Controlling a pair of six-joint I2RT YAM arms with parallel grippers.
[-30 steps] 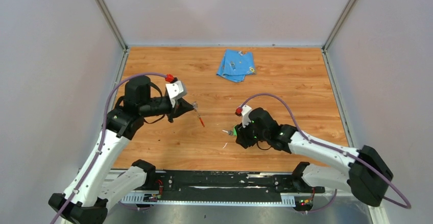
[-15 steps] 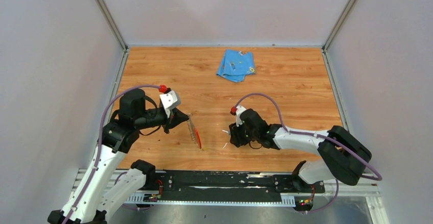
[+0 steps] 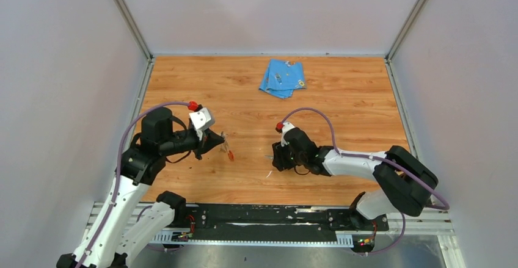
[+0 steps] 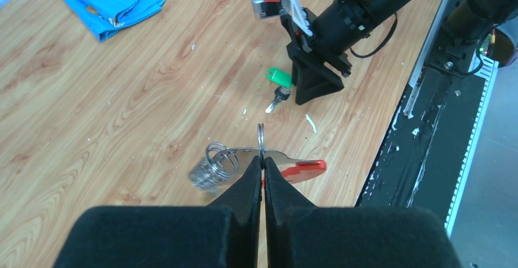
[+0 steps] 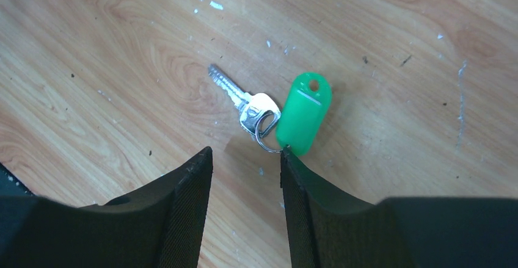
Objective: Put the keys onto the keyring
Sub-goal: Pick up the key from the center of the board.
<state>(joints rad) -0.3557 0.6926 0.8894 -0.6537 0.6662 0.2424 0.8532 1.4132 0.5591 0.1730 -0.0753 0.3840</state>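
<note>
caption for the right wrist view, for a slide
Right jaws open just above the wooden table, framing a silver key with a green tag that lies flat ahead of them.

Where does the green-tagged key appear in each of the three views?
Top external: the green-tagged key shows only as a small silver tip just left of the right end effector; the tag is hidden.
Left wrist: the key is at upper centre, beside the right end effector.
Right wrist: the key is at centre, just beyond the open end effector.
Shared landmark: the right end effector, next to the key in every view.
</note>
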